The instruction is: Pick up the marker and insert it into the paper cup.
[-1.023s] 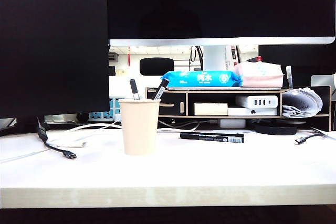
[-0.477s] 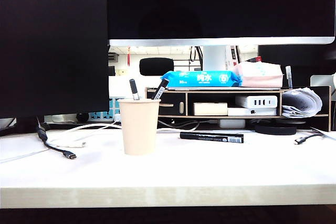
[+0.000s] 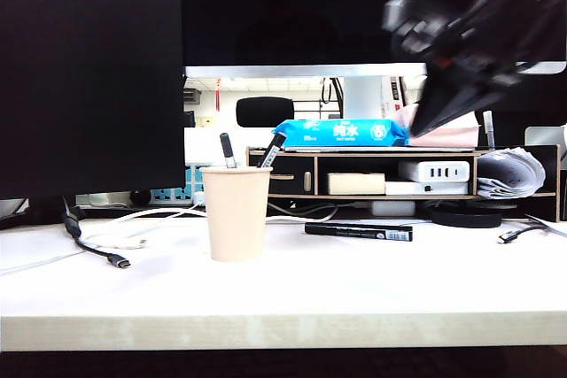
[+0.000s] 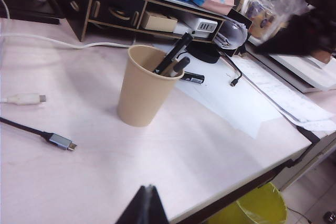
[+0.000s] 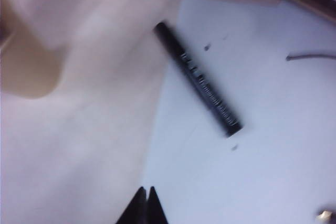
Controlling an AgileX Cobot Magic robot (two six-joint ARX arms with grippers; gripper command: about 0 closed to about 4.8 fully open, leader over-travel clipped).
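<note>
Right gripper point(image 5: 145, 199) has swung into view, jaws closed, empty, above the marker point(image 5: 197, 78). Paper cup point(image 3: 235, 212) stands aside. Left gripper point(image 4: 145, 206) closed, empty.

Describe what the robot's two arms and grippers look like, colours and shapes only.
The right arm is a blurred, bulky black shape with a small reddish spot near its middle. The right gripper shows as two slim black fingertips tapering to points. The left gripper shows only as a dark, pointed wedge. No cables or markings can be made out on either.
</note>
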